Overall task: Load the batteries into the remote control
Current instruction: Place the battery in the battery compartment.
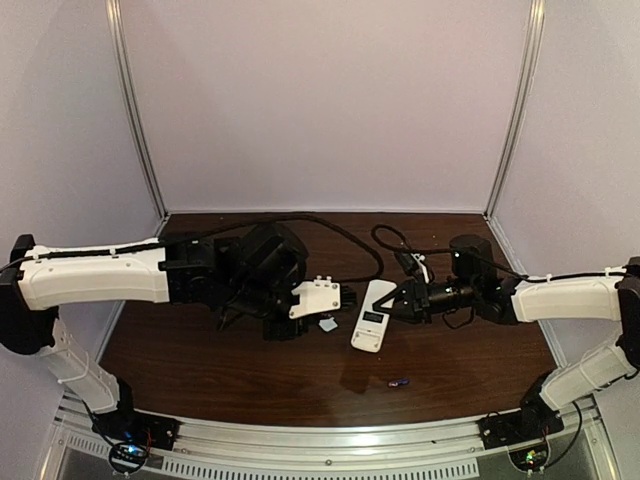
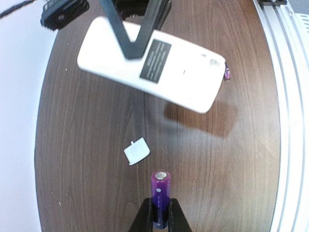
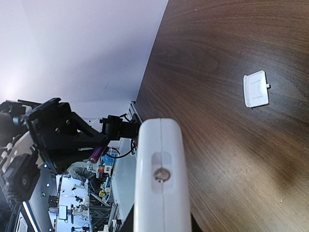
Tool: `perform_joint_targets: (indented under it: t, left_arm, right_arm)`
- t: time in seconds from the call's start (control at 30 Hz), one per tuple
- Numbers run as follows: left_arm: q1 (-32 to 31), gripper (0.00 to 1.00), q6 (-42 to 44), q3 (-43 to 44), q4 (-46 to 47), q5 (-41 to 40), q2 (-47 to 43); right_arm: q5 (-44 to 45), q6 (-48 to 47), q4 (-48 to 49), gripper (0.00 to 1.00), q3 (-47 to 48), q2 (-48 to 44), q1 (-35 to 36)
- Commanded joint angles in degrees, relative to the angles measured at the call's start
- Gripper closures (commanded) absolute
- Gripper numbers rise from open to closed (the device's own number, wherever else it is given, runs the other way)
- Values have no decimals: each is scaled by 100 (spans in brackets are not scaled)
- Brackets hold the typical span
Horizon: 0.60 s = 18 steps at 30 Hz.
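Note:
My left gripper (image 2: 160,207) is shut on a purple battery (image 2: 161,193), held upright above the table, its metal end toward the remote. In the top view this gripper (image 1: 340,297) sits just left of the remote. The white remote control (image 2: 149,63) is held off the table by my right gripper (image 1: 402,300), whose black fingers (image 2: 130,34) clamp one end. It shows a dark rectangle on its face and casts a shadow. In the right wrist view the remote (image 3: 161,179) is end-on and hides the jaws. A second battery (image 1: 400,381) lies near the front edge.
A small white cover piece (image 2: 137,151) lies flat on the brown table between the left gripper and the remote; it also shows in the right wrist view (image 3: 256,88). Black cables (image 1: 350,240) cross the back of the table. A metal rail (image 1: 330,440) runs along the front edge.

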Motion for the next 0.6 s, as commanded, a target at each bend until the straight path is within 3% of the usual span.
perform_joint_targets:
  t: [0.0,0.57]
  left_arm:
    - [-377,100,195,311,-445,-748,382]
    - [-877,100,294,538,-296,-774,667]
  right_arm:
    - [395,215,-39,100,55,135,239]
    - [709,768,516,100,-155,211,702]
